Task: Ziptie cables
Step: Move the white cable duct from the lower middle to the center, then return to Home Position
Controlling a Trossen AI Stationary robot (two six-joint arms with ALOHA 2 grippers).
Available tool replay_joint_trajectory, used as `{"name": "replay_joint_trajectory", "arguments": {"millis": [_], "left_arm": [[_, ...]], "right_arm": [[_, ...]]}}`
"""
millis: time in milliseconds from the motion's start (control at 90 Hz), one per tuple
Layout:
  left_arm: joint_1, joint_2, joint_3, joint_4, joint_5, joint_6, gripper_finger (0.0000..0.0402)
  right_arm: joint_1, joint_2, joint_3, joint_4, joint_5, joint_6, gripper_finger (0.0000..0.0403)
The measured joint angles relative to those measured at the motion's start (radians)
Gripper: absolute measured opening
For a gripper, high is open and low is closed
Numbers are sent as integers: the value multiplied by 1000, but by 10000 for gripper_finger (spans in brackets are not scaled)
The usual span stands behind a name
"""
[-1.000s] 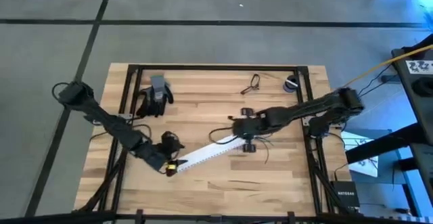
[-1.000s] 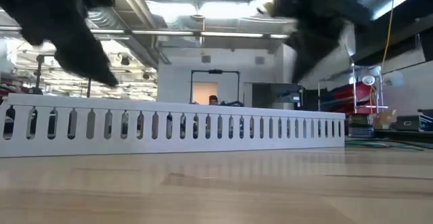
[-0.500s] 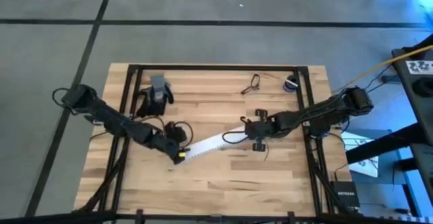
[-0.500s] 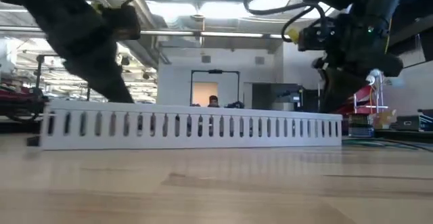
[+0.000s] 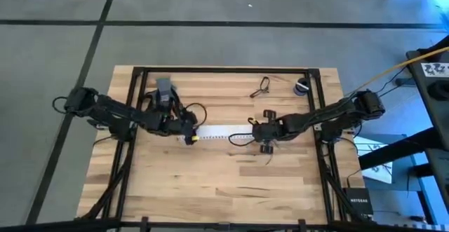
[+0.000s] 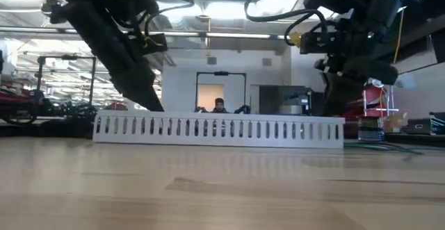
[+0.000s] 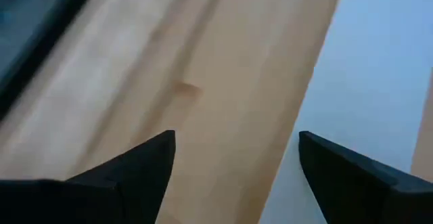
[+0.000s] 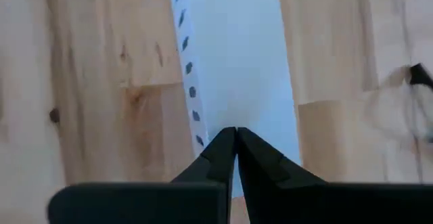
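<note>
The slotted white cable duct (image 5: 221,131) lies flat across the middle of the tabletop (image 5: 210,183), running 9 to 3 o'clock, with one gripper at each end. The right gripper (image 5: 254,131) sits at the 3 o'clock end with its fingers (image 8: 233,158) clenched together on the duct's end; the wrist view shows the white channel running straight out from their tips. The left gripper (image 5: 191,135) is at the 9 o'clock end, fingers (image 7: 145,166) spread apart and holding nothing, the duct's edge showing beside them. The cables (image 5: 270,151) trail as thin dark strands just beneath the right gripper, toward 5 o'clock. To do this step well, I judge the right grip should hold level while the duct is squared up, dragging it gently so the cables are not swept away.
</note>
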Motion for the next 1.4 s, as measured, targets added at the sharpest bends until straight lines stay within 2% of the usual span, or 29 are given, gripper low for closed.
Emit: {"name": "replay_joint_trajectory", "arguments": {"millis": [89, 167, 267, 333, 411, 467, 556, 678, 833, 967, 1144, 1400], "left_arm": [[1, -64, 49, -64, 35, 59, 286], [0, -136, 109, -61, 52, 101, 252], [17, -222, 130, -69, 118, 205, 171], [33, -282, 118, -50, 235, 312, 107], [64, -383, 90, 23, 370, 373, 39], [103, -448, 59, 89, 446, 383, 13], [155, -548, -8, 109, 473, 362, 16], [199, -659, -55, 62, 461, 280, 33], [216, -718, -67, 4, 452, 196, 40], [216, -713, -69, -26, 454, 219, 37], [220, -744, -160, 130, 492, 204, 38], [218, -891, -364, 260, 496, 115, 42]], "right_arm": [[0, -48, 41, -38, 6, -32, 5], [-12, -125, 64, -13, -3, -70, 5], [-86, -238, 63, 8, -110, -153, 5], [-156, -328, 58, 27, -160, -196, 5], [-239, -442, 21, 150, -247, -252, 5], [-292, -525, -33, 258, -335, -295, 5], [-361, -635, -141, 466, -405, -321, 5], [-413, -761, -258, 555, -369, -288, 5], [-417, -850, -330, 534, -365, -147, 5], [-417, -897, -408, 536, -389, -82, 5], [-417, -1011, -521, 535, -388, -27, 5], [-417, -1204, -602, 533, -407, 23, 5]]}}
